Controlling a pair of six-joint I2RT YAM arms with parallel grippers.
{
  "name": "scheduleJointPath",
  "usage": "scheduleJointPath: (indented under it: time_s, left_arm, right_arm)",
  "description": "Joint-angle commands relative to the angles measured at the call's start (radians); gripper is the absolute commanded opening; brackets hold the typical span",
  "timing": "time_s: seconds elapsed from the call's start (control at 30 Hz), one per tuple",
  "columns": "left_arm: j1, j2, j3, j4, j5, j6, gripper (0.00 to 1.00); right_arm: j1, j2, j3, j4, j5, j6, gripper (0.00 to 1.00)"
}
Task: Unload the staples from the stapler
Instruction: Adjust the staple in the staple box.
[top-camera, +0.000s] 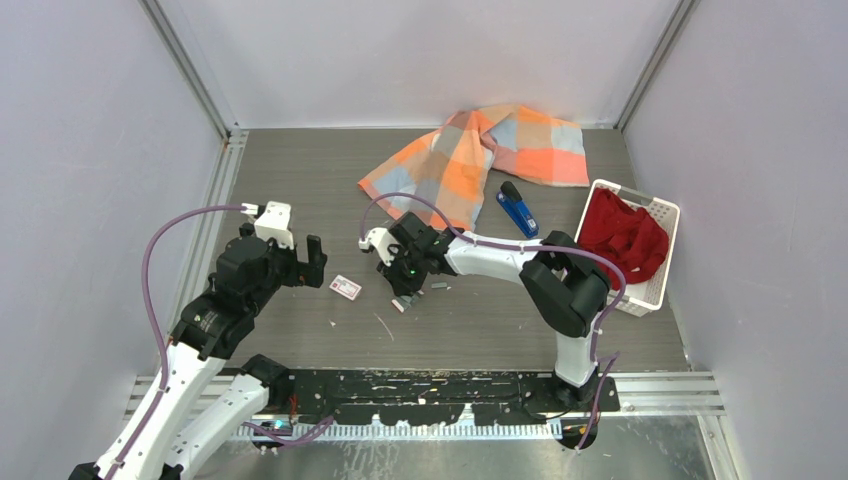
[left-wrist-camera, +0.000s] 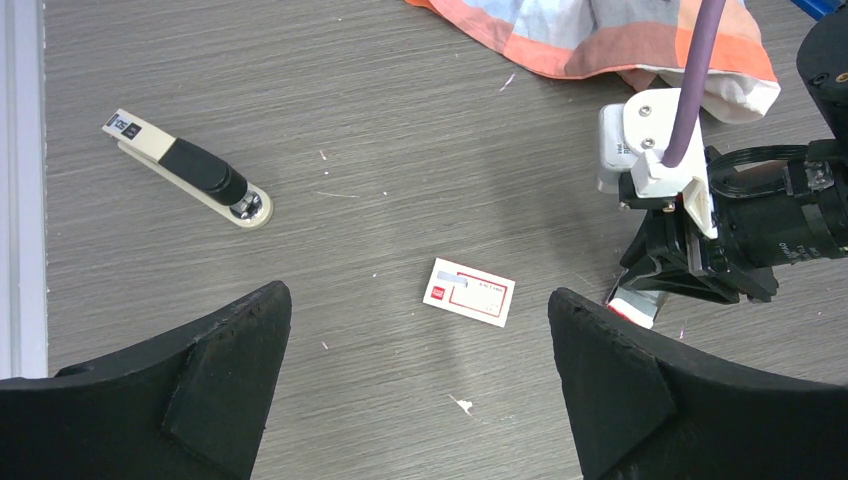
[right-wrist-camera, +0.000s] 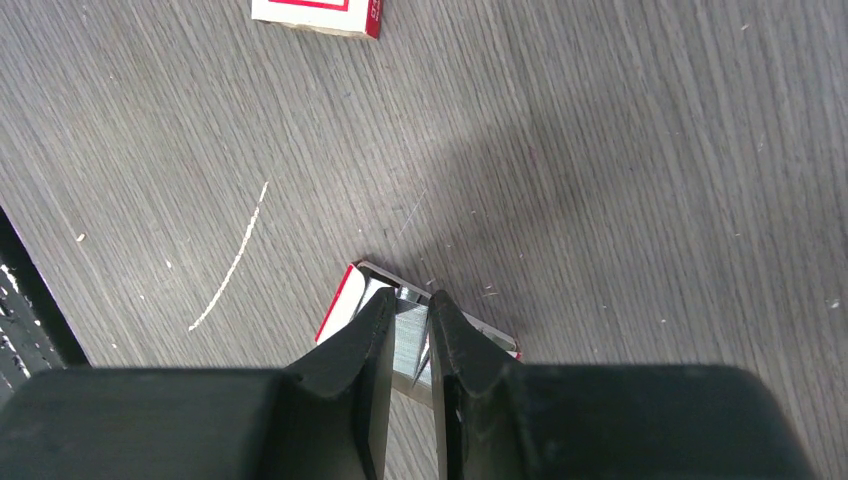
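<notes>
Top view: the blue stapler (top-camera: 518, 209) lies on the desk (top-camera: 300, 180) at the hem of a checked orange-and-grey cloth (top-camera: 480, 155); it is just left of a white basket (top-camera: 662, 215) holding a red cloth (top-camera: 622, 238), and close beside the right forearm; the left gripper (top-camera: 316, 266) hangs beside a small white-and-red packet (top-camera: 345, 288); the right gripper (top-camera: 404, 290) is down at a small box (top-camera: 402, 302) mid-desk.

Left wrist view: the left gripper (left-wrist-camera: 415, 300) has its jaws wide, with nothing between them; the packet (left-wrist-camera: 468, 291) lies flat on the desk beyond them; a beige-and-black tool (left-wrist-camera: 190, 172) lies off to the left; the right gripper (left-wrist-camera: 645, 288) shows at right, tips down on the box (left-wrist-camera: 632, 306).

Right wrist view: the right gripper (right-wrist-camera: 411, 298) has its jaws narrow, pinching a silver-grey block of staples (right-wrist-camera: 408, 335); the block sits in the open red-edged box (right-wrist-camera: 345, 300); whether it is lifted clear of the box cannot be told; the packet's edge (right-wrist-camera: 315, 10) shows at top.
</notes>
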Motion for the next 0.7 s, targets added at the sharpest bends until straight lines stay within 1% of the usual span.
scheduleJointPath:
  time_s: [0.0,0.67]
  left_arm:
    - [0.008,-0.003,0.009,0.056,0.003,-0.009,0.99]
    - [0.009,-0.002,0.009,0.055,0.001,-0.007,0.99]
  right_arm:
    - [0.004,-0.064,0.034,0.008,-0.001,0.002,0.23]
    - [0.004,-0.054,0.041,-0.022,-0.003,0.022,0.23]
